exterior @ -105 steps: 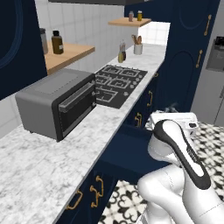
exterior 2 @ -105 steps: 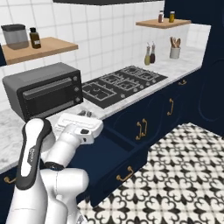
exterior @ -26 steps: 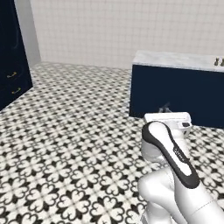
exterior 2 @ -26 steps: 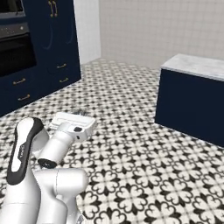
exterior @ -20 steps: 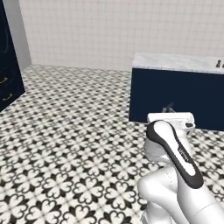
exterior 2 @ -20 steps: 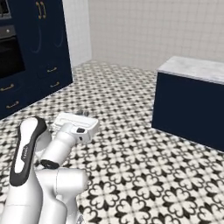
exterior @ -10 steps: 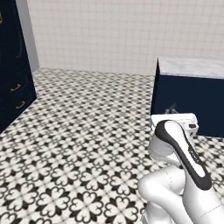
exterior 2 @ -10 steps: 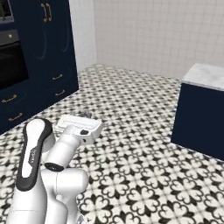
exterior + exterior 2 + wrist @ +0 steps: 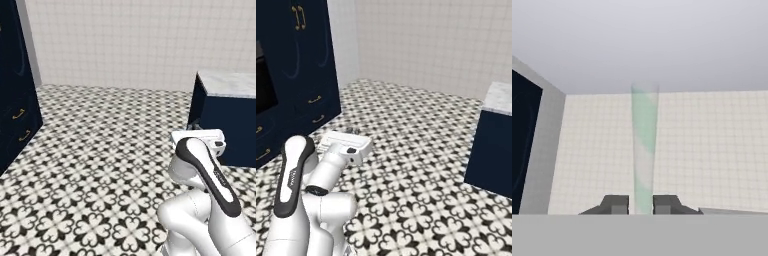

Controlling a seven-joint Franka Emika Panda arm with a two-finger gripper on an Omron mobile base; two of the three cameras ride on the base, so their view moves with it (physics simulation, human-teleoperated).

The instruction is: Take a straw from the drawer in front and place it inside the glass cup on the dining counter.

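We are in the carrying step, as we judge it: the straw (image 9: 644, 150) is in hand and the dining counter (image 9: 227, 85) lies ahead to our right, its marble surface showing at the right edge of both base views over a plain navy base. To do this well we should keep the hand level and steady while the base drives across the patterned floor (image 9: 100, 150), so the straw does not slip or tilt, and line up squarely with the near edge of the surface before reaching out. The glass cup is something we cannot make out from here.

The tool (image 9: 642, 205) is nearly closed, its two fingertips (image 9: 617, 204) pinching the lower end of the straw, which stands straight up between them against the tiled wall (image 9: 712, 150).
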